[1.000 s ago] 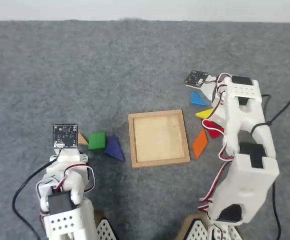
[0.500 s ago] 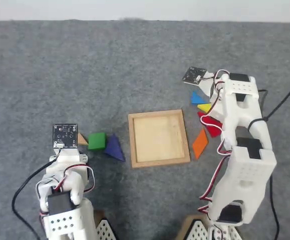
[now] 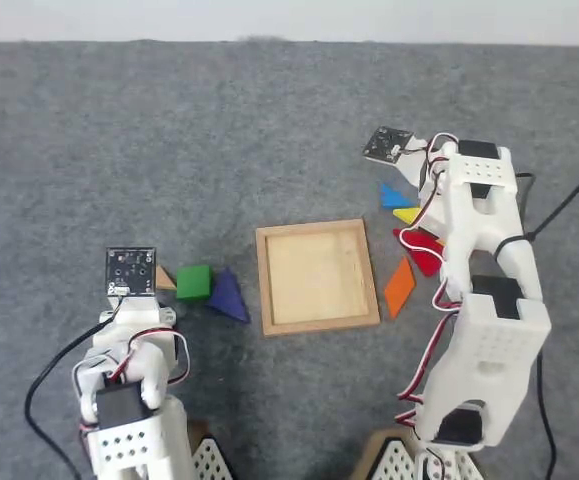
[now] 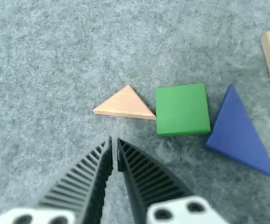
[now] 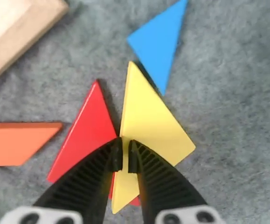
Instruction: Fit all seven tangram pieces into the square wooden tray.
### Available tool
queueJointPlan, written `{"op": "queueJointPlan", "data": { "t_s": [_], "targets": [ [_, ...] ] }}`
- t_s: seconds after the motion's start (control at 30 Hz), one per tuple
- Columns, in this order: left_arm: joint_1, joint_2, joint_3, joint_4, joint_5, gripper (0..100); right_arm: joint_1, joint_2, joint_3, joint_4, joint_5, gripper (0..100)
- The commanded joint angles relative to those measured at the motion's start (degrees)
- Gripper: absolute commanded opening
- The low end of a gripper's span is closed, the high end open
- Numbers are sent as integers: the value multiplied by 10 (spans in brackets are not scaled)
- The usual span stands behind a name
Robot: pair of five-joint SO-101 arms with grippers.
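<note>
Right arm has stretched farther out over its cluster; no piece is in yet.

Nearest, we see the left pincer point(image 4: 114, 140) closed and empty, short of the tan triangle point(image 4: 125, 105), green square point(image 4: 181, 109) and dark blue triangle point(image 4: 237, 135). The one tray point(image 3: 263, 280) lies bare between the two groups. Past it are the orange parallelogram point(image 3: 400, 286), red triangle point(image 5: 86, 135), yellow triangle point(image 5: 148, 121), which has been nudged outward, and light blue triangle point(image 5: 160, 39). The right pincer point(image 5: 124, 142) is closed on the yellow triangle's edge at the red-yellow seam. We count seven pieces on the desk point(image 3: 219, 130).
</note>
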Motion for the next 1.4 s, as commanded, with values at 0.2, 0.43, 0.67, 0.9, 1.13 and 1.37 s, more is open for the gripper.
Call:
{"op": "queueJointPlan", "data": {
  "t_s": [0.2,0.43,0.67,0.9,1.13,1.37],
  "targets": [
    [-3,-7,-6,2,6,15,0,-108,-7,0,-49,198],
    [-3,-7,-6,2,6,15,28,-22,-109,-11,-89,340],
    [-3,-7,-6,2,6,15,30,158,-280,26,-96,340],
    [-3,-7,-6,2,6,15,35,235,-395,216,-40,339],
    [-3,-7,-6,2,6,15,51,187,-394,295,-39,339],
    [-3,-7,-6,2,6,15,51,54,-392,330,-88,339]
  ]
}}
